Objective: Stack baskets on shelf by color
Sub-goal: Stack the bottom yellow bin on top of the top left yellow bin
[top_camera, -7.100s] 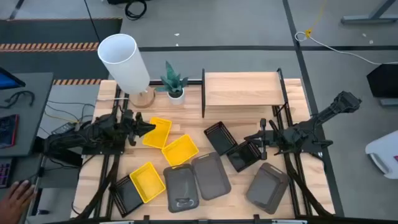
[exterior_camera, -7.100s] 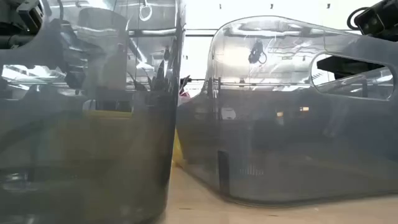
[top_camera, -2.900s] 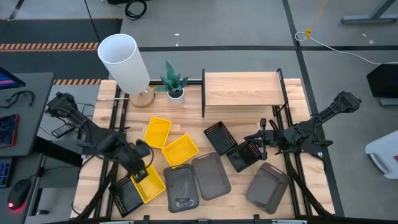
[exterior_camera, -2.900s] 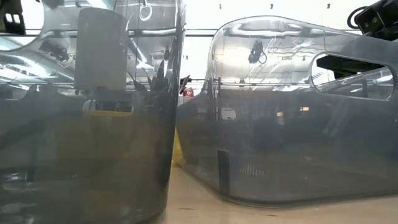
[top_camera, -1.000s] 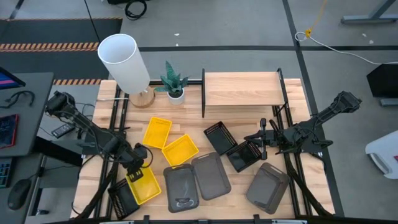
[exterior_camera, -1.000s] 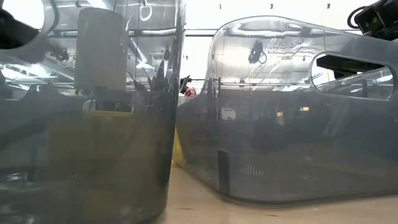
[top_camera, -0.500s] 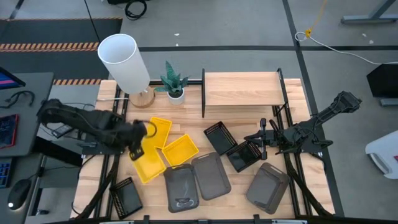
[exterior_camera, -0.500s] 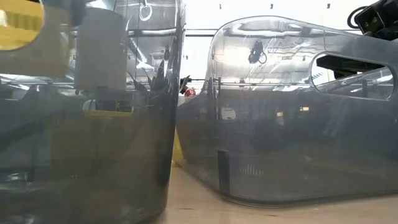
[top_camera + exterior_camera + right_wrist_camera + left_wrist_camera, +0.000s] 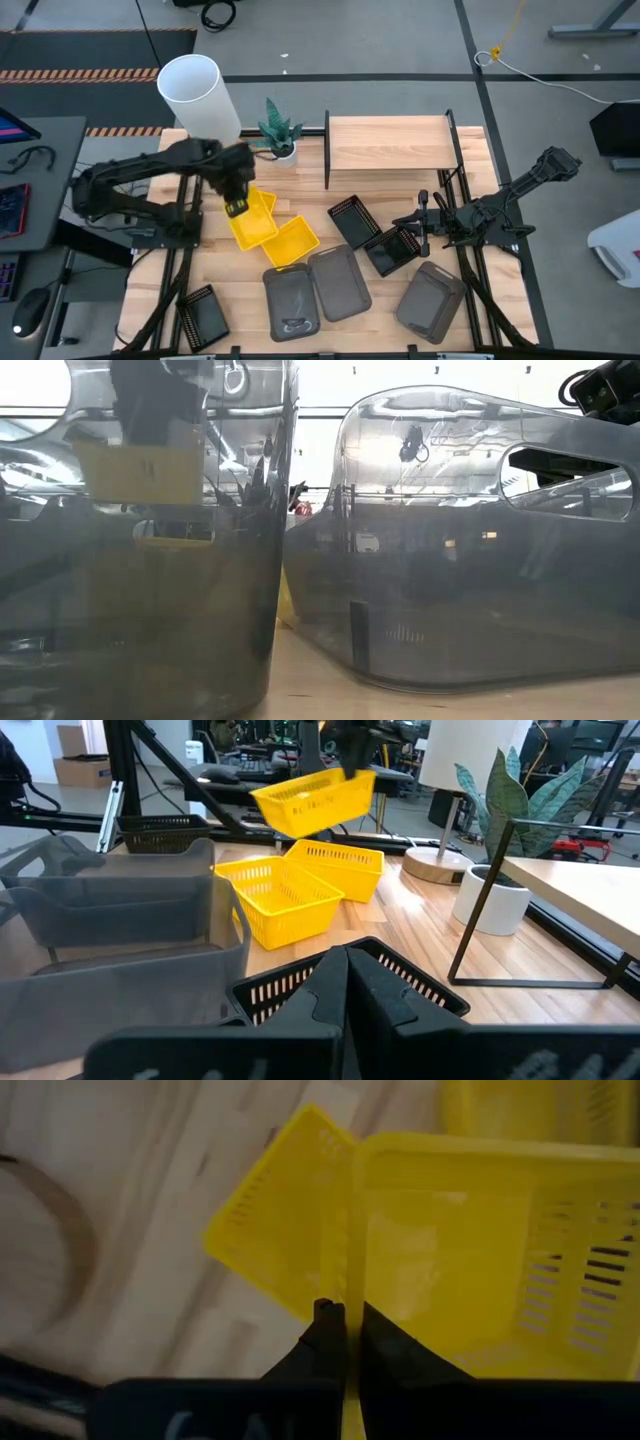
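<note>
My left gripper is shut on a yellow basket and holds it in the air over a second yellow basket at the table's far left. A third yellow basket stands beside them. The held basket also shows in the right wrist view. My right gripper is shut, just over a black mesh basket at the right. Whether it touches that basket I cannot tell. The shelf stands at the far edge. My left gripper pinches the rim of one side wall of the yellow basket, one finger inside and one outside. The fingers come from above. The basket hangs below them, lifted clear of the table and tilted, open side up.
Three smooth grey baskets lie along the near edge. Two more black mesh baskets are at the centre and the near left. A white lamp and a potted plant stand at the far left.
My left gripper has lifted the yellow basket off the near left of the table and carried it up and toward the far edge, over the far yellow basket. The black mesh basket that stood beside it stays at the near left.
</note>
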Action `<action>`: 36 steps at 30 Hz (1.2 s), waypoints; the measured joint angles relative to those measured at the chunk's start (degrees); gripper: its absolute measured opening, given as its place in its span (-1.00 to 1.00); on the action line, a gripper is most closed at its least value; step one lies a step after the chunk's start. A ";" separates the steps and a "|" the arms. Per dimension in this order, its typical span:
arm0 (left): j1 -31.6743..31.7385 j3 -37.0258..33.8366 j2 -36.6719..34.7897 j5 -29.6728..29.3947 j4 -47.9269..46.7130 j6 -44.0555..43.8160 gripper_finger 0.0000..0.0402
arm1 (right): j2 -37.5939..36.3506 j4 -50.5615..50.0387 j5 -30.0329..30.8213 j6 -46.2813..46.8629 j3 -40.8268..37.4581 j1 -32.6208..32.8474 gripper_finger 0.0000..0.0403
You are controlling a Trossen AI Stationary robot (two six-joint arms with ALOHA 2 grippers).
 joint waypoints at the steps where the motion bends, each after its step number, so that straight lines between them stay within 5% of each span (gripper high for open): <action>1: 1.29 0.90 1.55 -0.05 -1.31 3.51 -0.95 | 0.01 -0.02 0.00 -0.01 0.00 0.00 -0.93; 13: 5.47 5.25 9.59 -1.87 0.64 41.03 -0.95 | 0.01 -0.02 0.00 0.00 0.00 0.00 -0.93; 36: 3.91 -4.38 9.62 5.08 9.58 43.59 -0.85 | 0.01 0.00 0.00 0.00 -0.02 0.00 -0.93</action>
